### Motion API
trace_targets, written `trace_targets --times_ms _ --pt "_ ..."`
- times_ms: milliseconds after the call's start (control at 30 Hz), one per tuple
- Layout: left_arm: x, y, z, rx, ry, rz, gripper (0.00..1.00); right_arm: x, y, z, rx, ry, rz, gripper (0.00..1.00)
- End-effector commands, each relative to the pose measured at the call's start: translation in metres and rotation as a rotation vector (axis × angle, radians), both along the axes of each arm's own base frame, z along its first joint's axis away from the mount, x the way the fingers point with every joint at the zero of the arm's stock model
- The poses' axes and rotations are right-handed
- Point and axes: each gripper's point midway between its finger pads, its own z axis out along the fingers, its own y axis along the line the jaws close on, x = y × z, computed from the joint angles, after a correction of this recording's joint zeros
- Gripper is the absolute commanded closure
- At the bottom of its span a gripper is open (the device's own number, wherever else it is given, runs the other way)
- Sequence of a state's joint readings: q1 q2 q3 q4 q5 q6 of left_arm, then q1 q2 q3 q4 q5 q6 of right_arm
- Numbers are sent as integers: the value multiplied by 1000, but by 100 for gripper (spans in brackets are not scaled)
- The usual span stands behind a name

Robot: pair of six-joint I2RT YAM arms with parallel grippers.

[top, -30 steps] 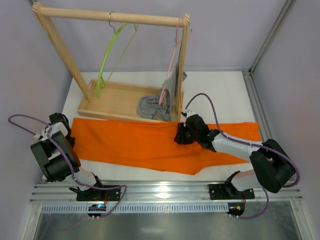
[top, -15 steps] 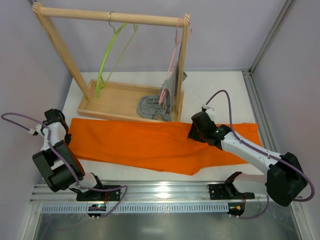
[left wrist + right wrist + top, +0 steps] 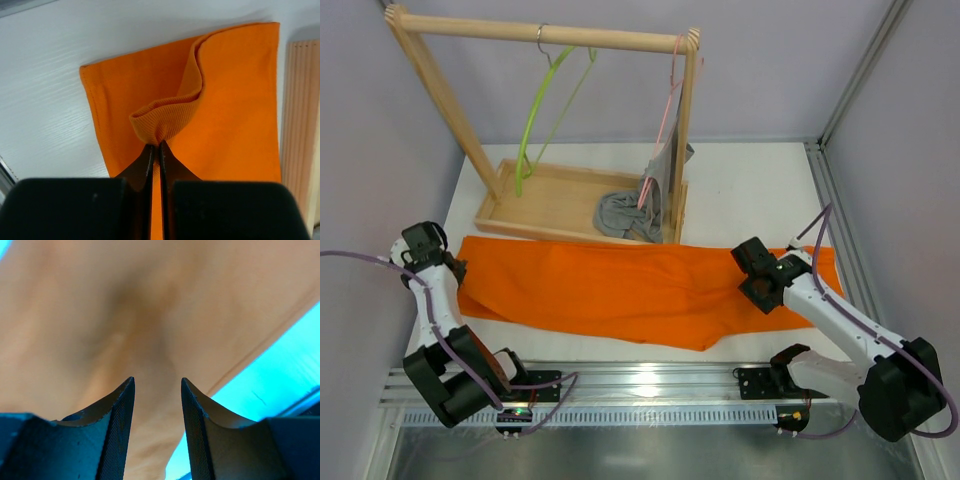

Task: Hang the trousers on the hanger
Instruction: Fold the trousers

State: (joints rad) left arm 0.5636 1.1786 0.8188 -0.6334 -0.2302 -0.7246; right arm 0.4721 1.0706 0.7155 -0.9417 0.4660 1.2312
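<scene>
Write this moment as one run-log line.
left gripper: shut on trousers edge | right gripper: open over trousers | hanger: bare, on rack

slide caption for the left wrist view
Left tool pinched shut on a raised fold of the orange trousers on the white table

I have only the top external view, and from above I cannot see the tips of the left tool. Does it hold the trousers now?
Observer: Yes. In the left wrist view the left tool is shut on a raised, ribbed fold of the trousers.
Operator: Thank you. And the right tool, does it have cloth too?
Observer: No. The right wrist view shows the right tool open, its jaws apart over the orange cloth with nothing pinched between them.
</scene>
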Motion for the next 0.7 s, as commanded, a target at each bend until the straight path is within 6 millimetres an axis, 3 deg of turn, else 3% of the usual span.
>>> trace_targets --times_ms 0,200,367,467,667 --pt "17 -5 17 4 -106 -71 99 -21 -22 -17 -40 49 -160 54" --pt "15 1 36 52 -116 -73 100 -36 -49 -21 -125 135 -291 54" --pt "16 9 61 132 -140 -96 100 -34 -66 1 -157 89 -361 55" --pt "9 13 55 145 -107 -62 100 -21 -65 16 -139 26 -329 55" --pt "-14 24 12 84 48 27 99 -11 -59 29 -100 -31 -289 55"
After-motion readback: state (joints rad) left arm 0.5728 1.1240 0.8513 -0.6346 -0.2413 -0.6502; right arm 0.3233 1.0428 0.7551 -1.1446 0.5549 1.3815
